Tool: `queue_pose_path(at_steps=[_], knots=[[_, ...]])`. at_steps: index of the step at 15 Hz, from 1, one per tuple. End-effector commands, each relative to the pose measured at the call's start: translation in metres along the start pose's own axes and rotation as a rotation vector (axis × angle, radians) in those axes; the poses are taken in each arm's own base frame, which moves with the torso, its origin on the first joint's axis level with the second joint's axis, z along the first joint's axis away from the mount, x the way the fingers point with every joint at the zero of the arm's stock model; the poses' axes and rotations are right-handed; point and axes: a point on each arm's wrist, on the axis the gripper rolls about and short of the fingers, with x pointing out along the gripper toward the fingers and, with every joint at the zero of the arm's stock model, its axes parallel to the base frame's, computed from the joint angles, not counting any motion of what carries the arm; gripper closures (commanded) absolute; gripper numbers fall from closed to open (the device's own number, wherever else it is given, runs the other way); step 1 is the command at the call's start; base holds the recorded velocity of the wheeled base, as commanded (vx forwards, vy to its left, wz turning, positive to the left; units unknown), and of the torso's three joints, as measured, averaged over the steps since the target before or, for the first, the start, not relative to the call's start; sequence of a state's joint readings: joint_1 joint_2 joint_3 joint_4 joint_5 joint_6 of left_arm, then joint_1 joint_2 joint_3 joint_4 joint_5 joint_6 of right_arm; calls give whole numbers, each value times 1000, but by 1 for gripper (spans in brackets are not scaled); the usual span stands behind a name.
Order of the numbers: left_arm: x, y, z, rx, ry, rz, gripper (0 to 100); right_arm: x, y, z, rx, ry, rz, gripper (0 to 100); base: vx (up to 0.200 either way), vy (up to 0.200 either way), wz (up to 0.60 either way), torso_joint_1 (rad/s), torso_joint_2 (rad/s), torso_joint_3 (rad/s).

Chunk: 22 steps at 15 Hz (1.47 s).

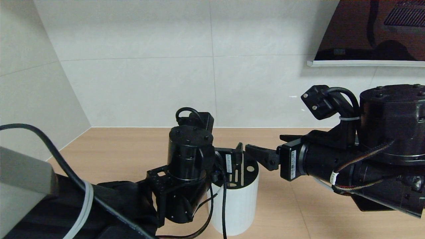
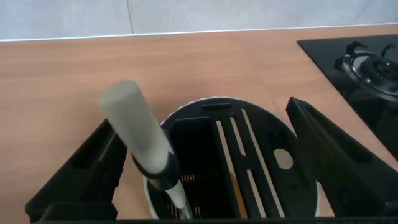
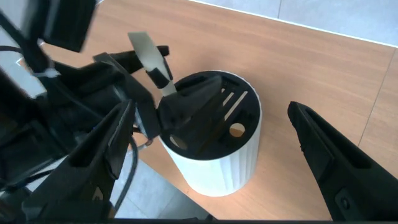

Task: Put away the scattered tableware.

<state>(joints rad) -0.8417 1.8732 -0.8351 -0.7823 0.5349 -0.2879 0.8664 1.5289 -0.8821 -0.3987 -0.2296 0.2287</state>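
Currently on record:

- Left gripper point(image 2: 202, 121): poised directly over the utensil holder point(image 1: 237, 202), fingers spread wide and clamped on nothing. One finger stands to each side of the holder's mouth.
- Utensil point(image 2: 134, 127): cream handle with a black collar, tilted, its lower end down in the large compartment of the holder's black slotted insert. The handle rises between the left gripper's fingers, close to one of them; contact cannot be made out.
- Right gripper point(image 3: 211, 115): held level beside the holder's top on the robot's right, fingers well apart, holding nothing.
- Utensil holder: white cylinder, upright on the wooden countertop point(image 1: 126, 146).
- Gas hob point(image 2: 367, 62): black, set into the countertop, apart from the holder.
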Motion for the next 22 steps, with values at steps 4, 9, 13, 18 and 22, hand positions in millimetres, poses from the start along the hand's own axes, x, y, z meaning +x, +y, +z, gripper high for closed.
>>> queue_pose_path(at_steps=[4,9,13,18,22], knots=[[-46,34,63,-53,-157,-34,0,-5,-12,3,13,-21,-38,0,0,0,0,0,0,0],[-114,70,99,-6,-297,-122,0,-36,-46,26,8,-146,-166,0,0,0,0,0,0,0],[-181,124,79,174,-383,25,0,-114,-67,13,-90,-248,-244,0,0,0,0,0,0,0],[-268,170,29,228,-380,261,0,-202,-84,-21,-127,-432,-442,0,0,0,0,0,0,0],[-325,175,-9,249,-409,354,0,-266,-71,-67,-186,-542,-693,0,0,0,0,0,0,0]])
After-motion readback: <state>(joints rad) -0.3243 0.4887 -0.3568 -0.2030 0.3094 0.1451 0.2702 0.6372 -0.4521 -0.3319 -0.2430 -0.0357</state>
